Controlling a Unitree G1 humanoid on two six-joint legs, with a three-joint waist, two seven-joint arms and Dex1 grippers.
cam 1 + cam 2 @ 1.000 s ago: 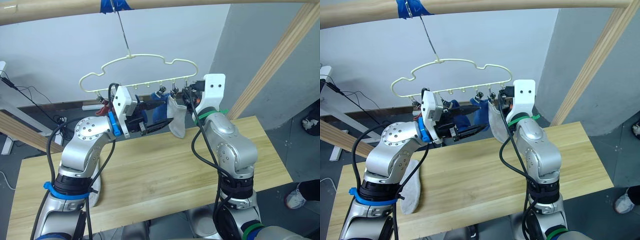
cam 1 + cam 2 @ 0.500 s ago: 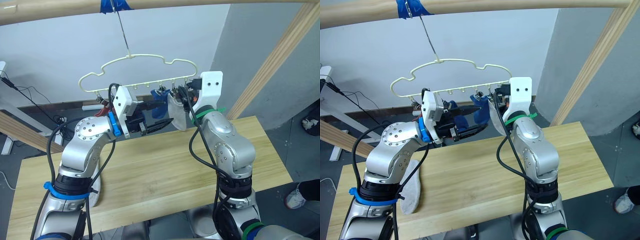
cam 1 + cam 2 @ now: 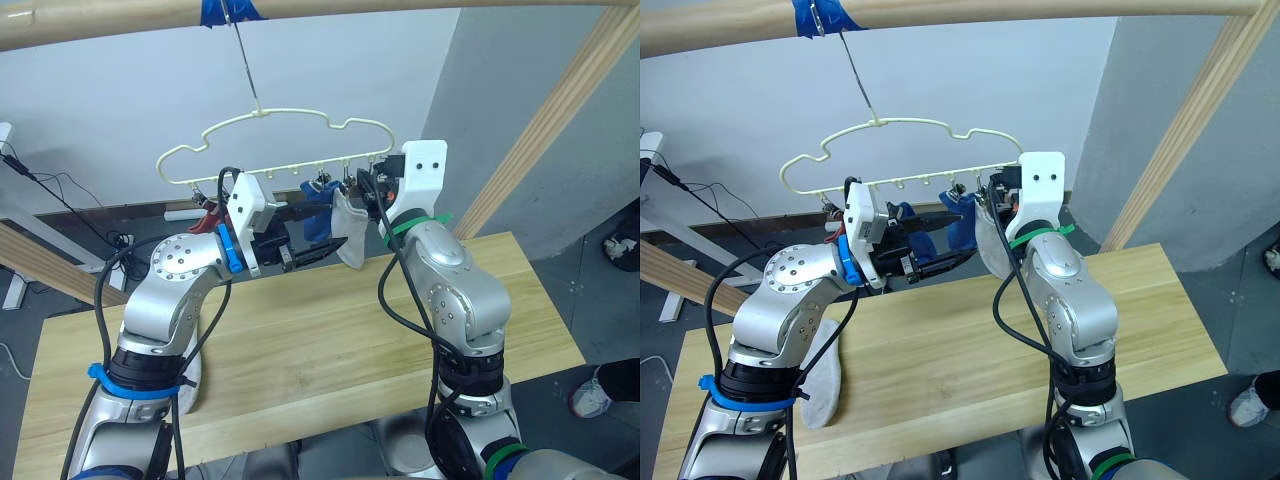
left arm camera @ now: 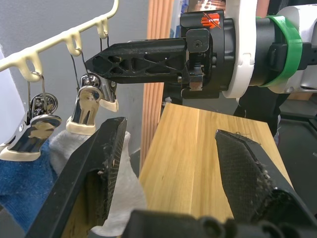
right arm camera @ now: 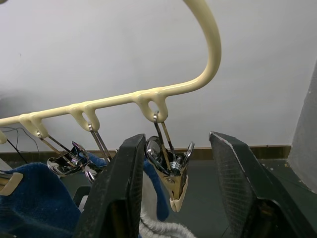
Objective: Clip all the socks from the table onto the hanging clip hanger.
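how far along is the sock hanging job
Done: blue socks and a rust-red sock hang from the clip hanger. In hand: a light grey sock hangs by the second clip from the right end, open right claw around the empty end clip, open left claw beside. Left: a second grey sock on the table.

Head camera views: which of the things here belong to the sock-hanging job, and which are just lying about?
Part of the job:
- clip hanger
- blue sock on a clip
- grey sock by the second clip from the right end
- grey sock on the table
- table

Lying about:
- cables on the floor
- wooden pole
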